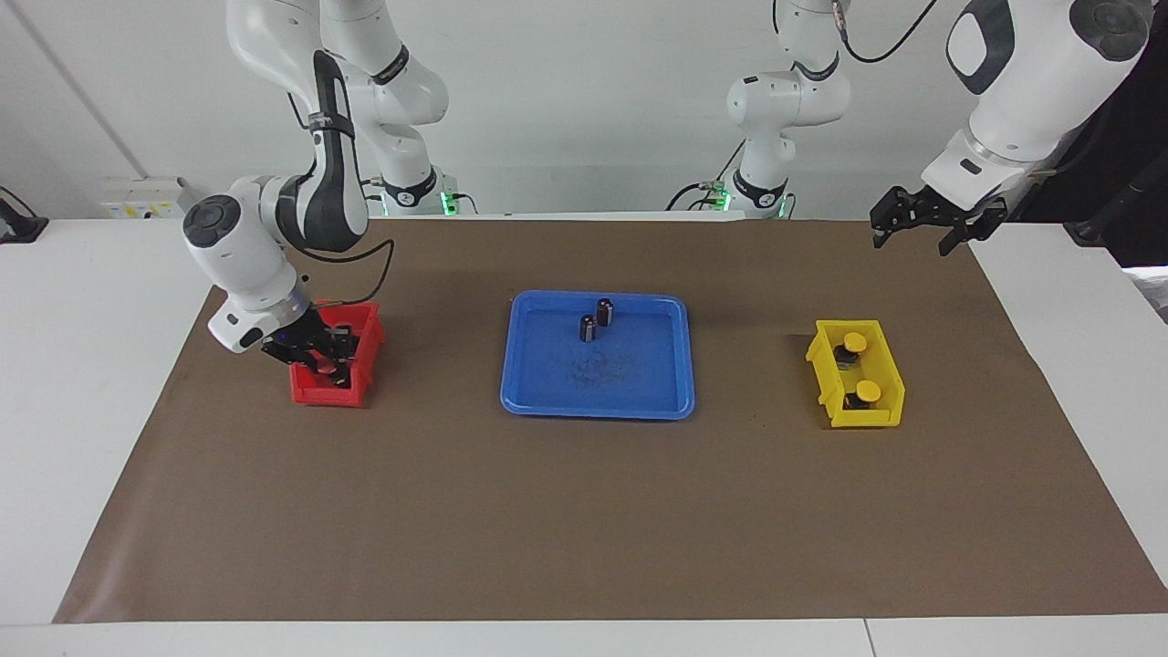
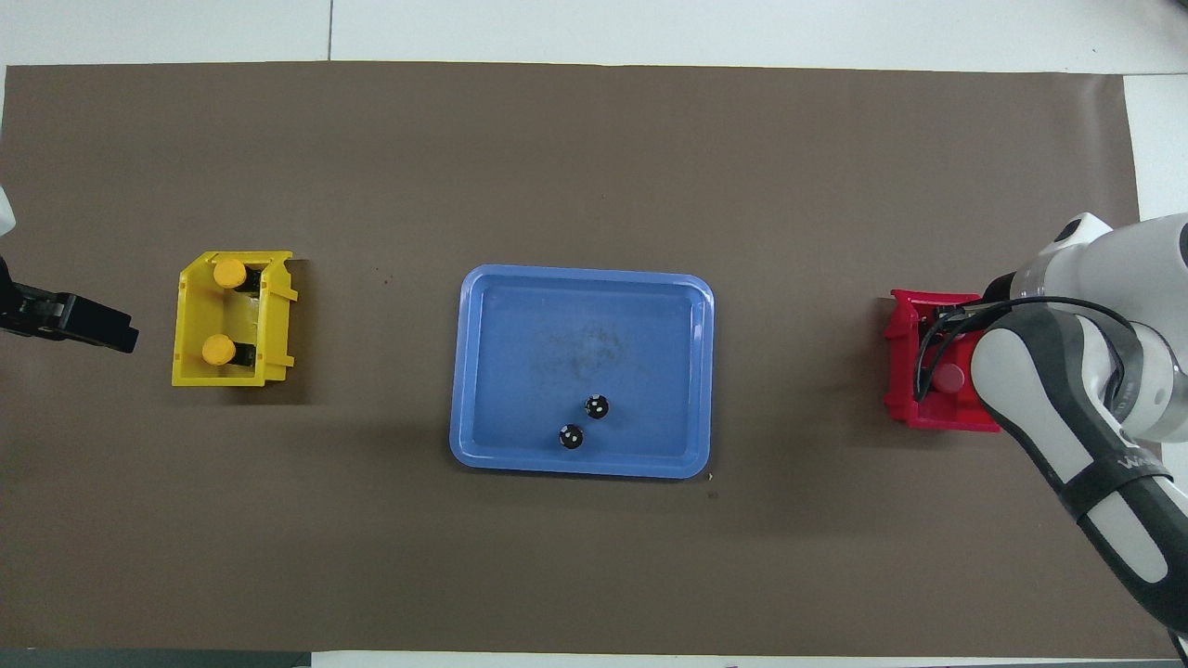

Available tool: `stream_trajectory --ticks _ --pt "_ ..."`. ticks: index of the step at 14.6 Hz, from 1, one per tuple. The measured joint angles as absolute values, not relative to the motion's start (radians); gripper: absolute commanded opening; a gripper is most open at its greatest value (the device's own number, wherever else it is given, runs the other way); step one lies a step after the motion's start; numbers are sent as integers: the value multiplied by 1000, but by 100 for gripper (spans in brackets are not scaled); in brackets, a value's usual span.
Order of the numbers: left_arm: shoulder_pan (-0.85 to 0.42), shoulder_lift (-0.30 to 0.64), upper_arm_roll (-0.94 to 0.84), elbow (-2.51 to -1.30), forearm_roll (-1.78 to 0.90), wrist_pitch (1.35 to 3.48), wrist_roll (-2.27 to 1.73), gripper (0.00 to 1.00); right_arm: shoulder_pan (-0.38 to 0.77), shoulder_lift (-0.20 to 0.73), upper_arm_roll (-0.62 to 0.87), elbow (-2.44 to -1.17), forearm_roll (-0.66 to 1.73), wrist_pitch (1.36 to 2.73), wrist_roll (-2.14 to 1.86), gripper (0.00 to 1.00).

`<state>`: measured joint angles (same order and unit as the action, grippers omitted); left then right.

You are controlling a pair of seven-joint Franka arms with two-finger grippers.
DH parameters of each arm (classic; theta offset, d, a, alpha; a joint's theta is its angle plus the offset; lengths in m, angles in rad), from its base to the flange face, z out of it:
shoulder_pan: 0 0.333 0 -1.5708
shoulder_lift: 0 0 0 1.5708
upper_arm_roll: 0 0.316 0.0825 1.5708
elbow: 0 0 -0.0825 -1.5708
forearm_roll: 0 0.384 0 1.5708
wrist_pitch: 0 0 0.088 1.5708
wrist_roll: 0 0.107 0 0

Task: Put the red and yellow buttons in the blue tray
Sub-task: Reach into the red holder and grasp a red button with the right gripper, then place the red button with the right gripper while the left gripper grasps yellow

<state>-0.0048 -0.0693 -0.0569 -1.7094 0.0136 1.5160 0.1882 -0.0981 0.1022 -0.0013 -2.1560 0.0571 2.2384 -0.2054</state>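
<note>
Few letters can be read. On the black band of the right arm, low in the overhead view, pale letters begin "WA"; what comes after is cut off by the curve of the band and cannot be made out. The same band in the facing view shows no legible print. The trays, bins, buttons and table carry no text, number or sign that can be read. A pale box by the wall has small marks too small to tell.
</note>
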Motion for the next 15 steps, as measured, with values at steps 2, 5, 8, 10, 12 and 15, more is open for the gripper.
stream_trajectory --ticks 2,5,8,10,12,15 --pt "-5 -70 -56 -1717 14 1533 188 100 -98 107 0 -2077 45 2140 -210 7" --pt "0 -99 -54 -1853 14 1747 188 100 -74 125 2 -1859 -13 1918 -219 6" --pt "9 -84 -53 -2016 14 1975 188 96 38 172 3 -1664 -22 1772 -97 5" --pt "10 -29 -53 -2049 14 2081 180 83 154 218 6 -1586 -20 1767 79 0" --pt "9 40 -53 -2050 14 2162 142 70 292 262 9 -1557 -20 1800 323 0" --pt "8 97 -56 -2048 14 2219 112 61 480 348 11 -1550 -21 1876 609 1"
